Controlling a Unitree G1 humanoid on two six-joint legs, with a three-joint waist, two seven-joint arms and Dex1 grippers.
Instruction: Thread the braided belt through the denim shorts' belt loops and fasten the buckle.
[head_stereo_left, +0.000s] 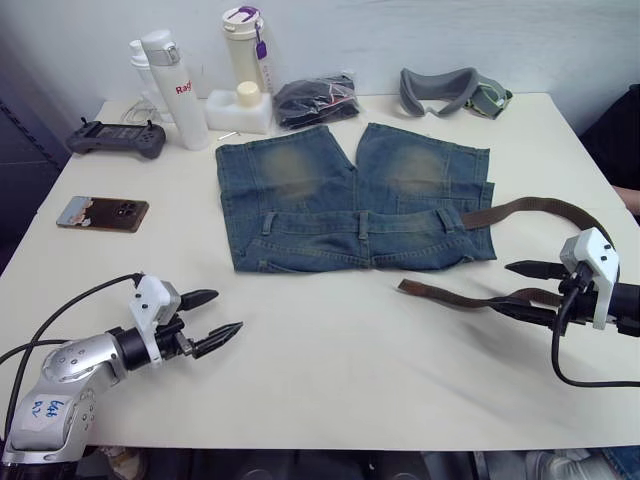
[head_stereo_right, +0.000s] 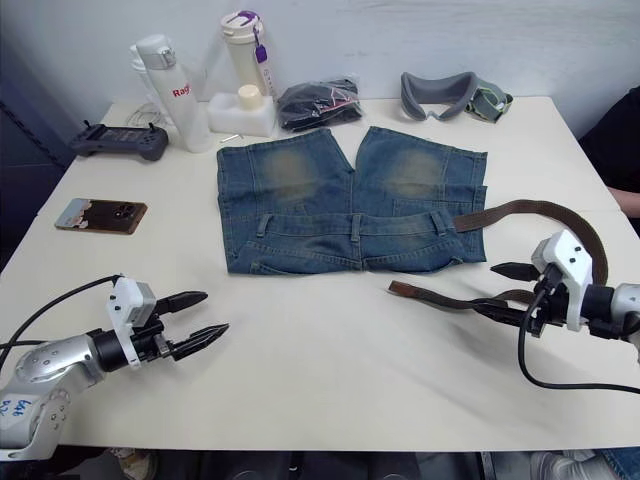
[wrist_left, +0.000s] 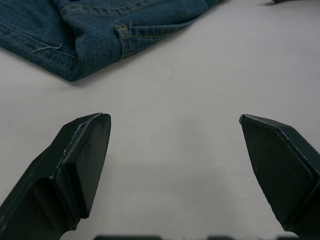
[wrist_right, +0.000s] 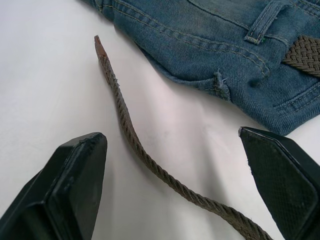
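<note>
Tabletop, smooth, pale and matt, carries everything; cloth can be expected to slide on it with little drag. Shorts are spread flat at its middle, waistband toward the robot, of thick blue denim with yellowish worn patches on both legs; the fabric is judged soft but heavy enough to stay put unless tugged. Belt is a long, narrow, dark brown braid, limp and ridged, so it should be grippy yet floppy. One stretch emerges from under a denim loop at the waistband's right end and arcs over the tabletop to the right, while its flat tip lies bare just in front of the waistband. The buckle cannot be made out.

Right pincer is held wide open, its fingers either side of the strap near the free end, not closed on it. Left pincer hovers wide open and empty over bare tabletop, near the shorts' left corner.

The strap is best taken close behind the tip, where a short stub stays stiff enough to be fed under a loop; the waistband would likely need pinning beside that loop.
</note>
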